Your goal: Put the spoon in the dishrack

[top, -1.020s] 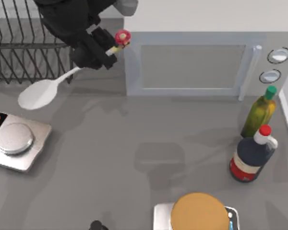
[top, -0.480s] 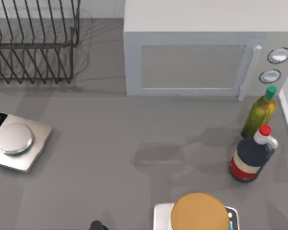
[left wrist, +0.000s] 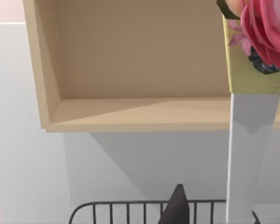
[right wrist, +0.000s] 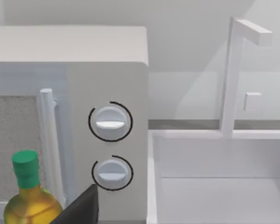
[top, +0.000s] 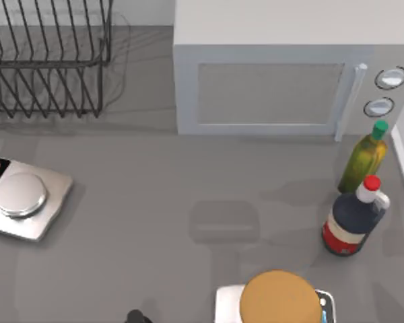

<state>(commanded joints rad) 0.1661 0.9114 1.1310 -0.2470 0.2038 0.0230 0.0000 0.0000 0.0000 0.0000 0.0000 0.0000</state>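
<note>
The spoon's (left wrist: pixel 246 154) white handle stands upright close in front of the left wrist camera, its red-pink and yellow knob (left wrist: pixel 263 42) uppermost. My left gripper (left wrist: pixel 210 219) is at the lower edge of that view, shut on the spoon, with one dark fingertip (left wrist: pixel 178 207) showing. Just beyond it runs the dishrack's top bar (left wrist: pixel 130 204). In the top view the dishrack (top: pixel 47 67) of thin black bars stands at the back left. My right gripper (right wrist: pixel 80 211) is a dark tip facing the microwave.
A pale grey microwave (top: pixel 276 74) stands to the right of the rack. A green-capped bottle (top: pixel 363 158) and a dark red-capped bottle (top: pixel 353 219) are at the right. A kitchen scale (top: pixel 20 198) is at the left, a round bread (top: pixel 279 299) at the front. A wooden shelf (left wrist: pixel 144 116) hangs above the rack.
My left arm and the spoon were over the rack's right end a second ago and have left the top view. The white bit at the left edge half a second ago is gone.
</note>
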